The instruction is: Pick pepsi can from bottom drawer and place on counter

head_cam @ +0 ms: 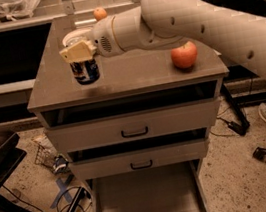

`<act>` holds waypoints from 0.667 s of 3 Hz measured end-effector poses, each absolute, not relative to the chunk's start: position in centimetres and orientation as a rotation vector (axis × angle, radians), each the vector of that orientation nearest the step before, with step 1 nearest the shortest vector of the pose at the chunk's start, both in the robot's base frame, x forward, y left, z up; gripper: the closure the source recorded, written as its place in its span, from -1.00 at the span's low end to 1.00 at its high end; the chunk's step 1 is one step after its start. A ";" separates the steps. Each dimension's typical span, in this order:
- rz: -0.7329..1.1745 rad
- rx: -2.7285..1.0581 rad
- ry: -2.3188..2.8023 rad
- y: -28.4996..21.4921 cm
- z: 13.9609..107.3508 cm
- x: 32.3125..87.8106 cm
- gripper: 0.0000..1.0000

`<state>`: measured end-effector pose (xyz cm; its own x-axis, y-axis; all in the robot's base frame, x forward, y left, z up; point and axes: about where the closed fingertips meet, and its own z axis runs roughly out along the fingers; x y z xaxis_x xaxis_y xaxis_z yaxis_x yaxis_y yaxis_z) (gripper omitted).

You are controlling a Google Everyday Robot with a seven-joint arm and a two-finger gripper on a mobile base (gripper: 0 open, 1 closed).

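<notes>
The pepsi can (pixel 86 71), dark blue with a white logo, is upright at the front left of the counter (pixel 133 75), at or just above its surface. My gripper (pixel 79 52) reaches in from the right and is shut on the can's top. The bottom drawer (pixel 146 202) is pulled out below, and its light floor shows nothing on it.
A red apple (pixel 184 55) sits on the counter's right side. A white bowl (pixel 72 36) and an orange (pixel 100 13) are at the back, partly behind my arm. Two upper drawers with black handles (pixel 135 132) are shut. Cables and clutter (pixel 56 164) lie on the floor at left.
</notes>
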<state>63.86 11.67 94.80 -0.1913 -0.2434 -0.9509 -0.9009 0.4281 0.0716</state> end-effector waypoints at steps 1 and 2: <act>0.785 -1.019 1.688 12.4 92.7 66.9 1.00; 0.747 -0.979 1.703 10.7 90.9 69.6 1.00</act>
<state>69.56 10.74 90.93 -0.1794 -0.2626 -0.9481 -0.8751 0.4829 0.0318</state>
